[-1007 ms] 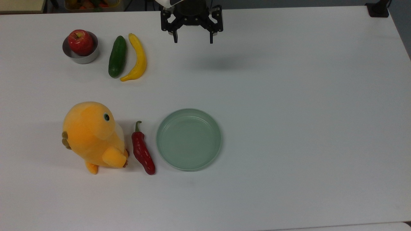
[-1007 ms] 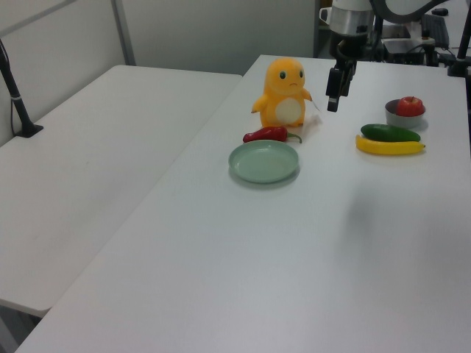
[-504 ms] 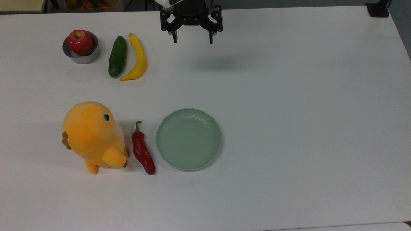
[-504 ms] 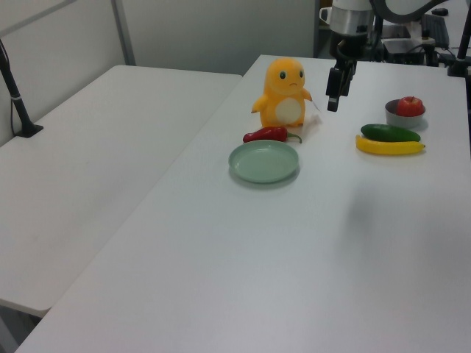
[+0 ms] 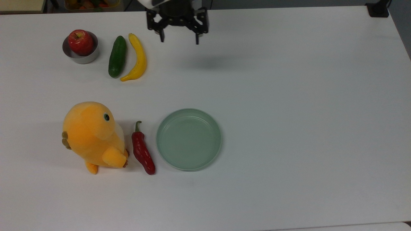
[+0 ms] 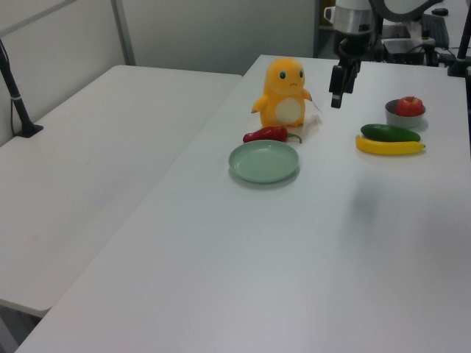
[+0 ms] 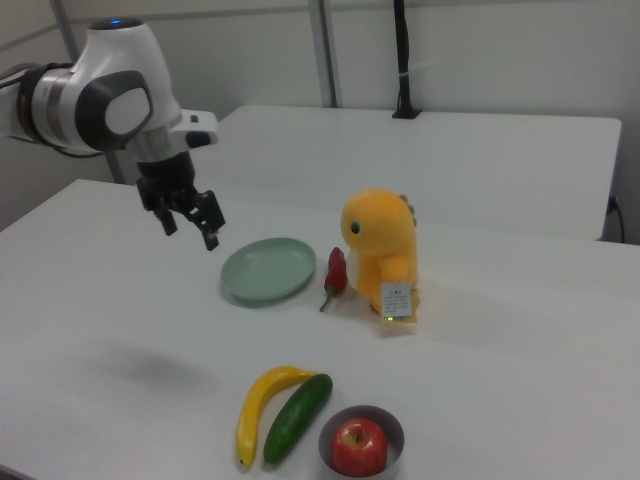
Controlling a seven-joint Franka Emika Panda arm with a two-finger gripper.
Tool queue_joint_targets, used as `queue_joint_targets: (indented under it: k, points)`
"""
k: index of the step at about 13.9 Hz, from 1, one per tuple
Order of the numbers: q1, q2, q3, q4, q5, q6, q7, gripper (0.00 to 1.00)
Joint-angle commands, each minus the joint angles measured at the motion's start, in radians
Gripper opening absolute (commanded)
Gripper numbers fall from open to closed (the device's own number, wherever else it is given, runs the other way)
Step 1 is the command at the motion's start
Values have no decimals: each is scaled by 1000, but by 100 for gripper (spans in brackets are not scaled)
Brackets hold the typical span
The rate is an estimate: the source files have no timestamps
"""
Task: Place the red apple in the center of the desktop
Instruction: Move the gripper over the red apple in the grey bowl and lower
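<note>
Your desk (image 5: 289, 96) carries a pale-green plate (image 5: 188, 139) near its middle. Your hand (image 5: 178, 38) hangs above the desk, fingers spread wide and holding nothing. The red apple (image 5: 80, 41) sits in a small metal bowl (image 5: 80, 57) beside the cucumber (image 5: 117, 56).

Red apple (image 5: 80, 41) in grey bowl (image 5: 84, 57); white desktop (image 5: 289, 112); pale-green plate (image 5: 188, 138); orange plush (image 5: 93, 136), belly seemingly white.
</note>
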Motion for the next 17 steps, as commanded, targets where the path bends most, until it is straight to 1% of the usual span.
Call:
queue_joint_targets:
  k: [1,4,8,11,14,17]
  points:
    - [-55,-96,-59,-75,-25,-22,-43,100]
    - [-158,-151,-65,-118,-26,-22,-87,100]
    - [-296,-149,-68,-150,-29,-14,-106,100]
    - [-394,-128,-68,-151,-29,-10,-107,100]
    - [-454,-97,-68,-162,-33,-7,-118,100]
    - [-531,-86,-68,-167,-33,-5,-136,100]
